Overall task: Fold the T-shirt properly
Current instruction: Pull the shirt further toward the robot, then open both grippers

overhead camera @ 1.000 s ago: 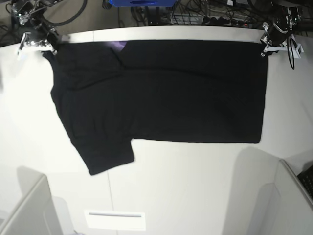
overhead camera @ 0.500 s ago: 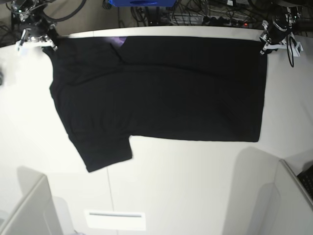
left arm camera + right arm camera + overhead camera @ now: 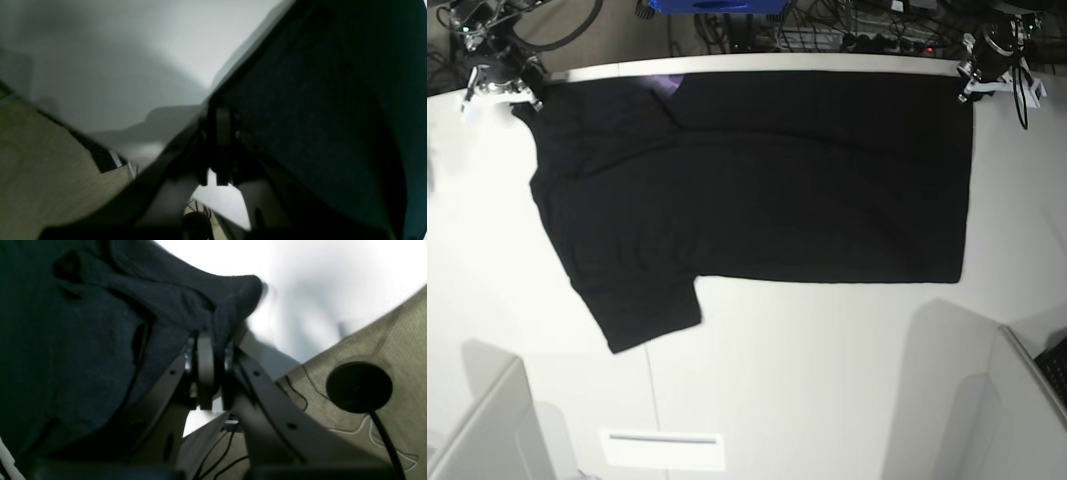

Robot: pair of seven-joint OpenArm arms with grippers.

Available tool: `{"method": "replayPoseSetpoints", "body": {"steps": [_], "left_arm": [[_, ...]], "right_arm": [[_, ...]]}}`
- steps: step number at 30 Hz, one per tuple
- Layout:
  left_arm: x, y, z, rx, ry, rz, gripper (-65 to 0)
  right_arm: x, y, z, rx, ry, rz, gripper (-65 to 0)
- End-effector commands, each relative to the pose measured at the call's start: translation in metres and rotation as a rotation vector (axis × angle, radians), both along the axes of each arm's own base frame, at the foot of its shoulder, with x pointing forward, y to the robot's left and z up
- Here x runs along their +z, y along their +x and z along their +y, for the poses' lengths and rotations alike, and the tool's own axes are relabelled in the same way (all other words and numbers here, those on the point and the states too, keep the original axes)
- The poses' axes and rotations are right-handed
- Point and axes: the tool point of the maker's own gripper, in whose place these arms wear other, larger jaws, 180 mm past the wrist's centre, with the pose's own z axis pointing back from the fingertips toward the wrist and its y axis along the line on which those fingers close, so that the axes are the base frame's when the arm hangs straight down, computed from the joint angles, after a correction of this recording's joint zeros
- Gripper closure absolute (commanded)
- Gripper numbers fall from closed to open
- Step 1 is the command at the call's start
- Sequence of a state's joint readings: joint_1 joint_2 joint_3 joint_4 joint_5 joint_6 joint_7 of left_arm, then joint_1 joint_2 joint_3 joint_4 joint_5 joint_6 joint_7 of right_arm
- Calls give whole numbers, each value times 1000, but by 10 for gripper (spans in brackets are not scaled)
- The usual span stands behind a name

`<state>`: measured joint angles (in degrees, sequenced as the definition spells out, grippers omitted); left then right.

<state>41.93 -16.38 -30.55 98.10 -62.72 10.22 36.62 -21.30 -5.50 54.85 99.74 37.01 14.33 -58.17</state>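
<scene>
The large black short-sleeved cotton T-shirt (image 3: 767, 180) lies spread across the far half of the white tabletop (image 3: 807, 380), its plain dark side up. In the base view its long body runs across the picture, the straight hem edge at that view's right and the shoulders at its left. One short sleeve (image 3: 642, 310) sticks out toward the near side of the table, at the lower left of the cloth. A small patch of purple print (image 3: 667, 88) shows at the far edge, where the fabric is turned over near the collar.

The right gripper (image 3: 525, 92) is at the far left corner of the shirt in the base view. Its wrist camera shows the two dark fingers (image 3: 205, 373) pressed close together with a bunched fold of the black cloth (image 3: 100, 340) pinched between them, so this claw is clamped on the T-shirt's shoulder corner. Beyond the table edge in that view lie olive-grey carpet (image 3: 393, 340) and a round black disc with a cable (image 3: 358, 386).

The left gripper (image 3: 967, 92) is at the far right corner of the shirt in the base view, at the hem. Its wrist view is blurred, but the narrow fingers (image 3: 223, 146) stand closed together with the edge of the dark fabric (image 3: 317, 100) running into them, so it grips the hem corner.

A tangle of black cables (image 3: 847, 30) and a blue box (image 3: 717, 5) lie behind the table's far edge. A grey partition panel (image 3: 487, 430) stands at each near corner.
</scene>
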Motion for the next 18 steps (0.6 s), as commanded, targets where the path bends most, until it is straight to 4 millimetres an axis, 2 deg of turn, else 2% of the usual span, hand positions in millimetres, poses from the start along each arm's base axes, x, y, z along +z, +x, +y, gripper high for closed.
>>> {"method": "replayPoseSetpoints", "body": {"steps": [1, 18], "left_arm": [[1, -6, 4, -5, 13, 20, 0], [3, -3, 5, -12, 21, 14, 0]], "right_arm": [[9, 5, -9, 5, -35, -27, 0], [8, -1, -11, -4, -35, -15, -9]]}}
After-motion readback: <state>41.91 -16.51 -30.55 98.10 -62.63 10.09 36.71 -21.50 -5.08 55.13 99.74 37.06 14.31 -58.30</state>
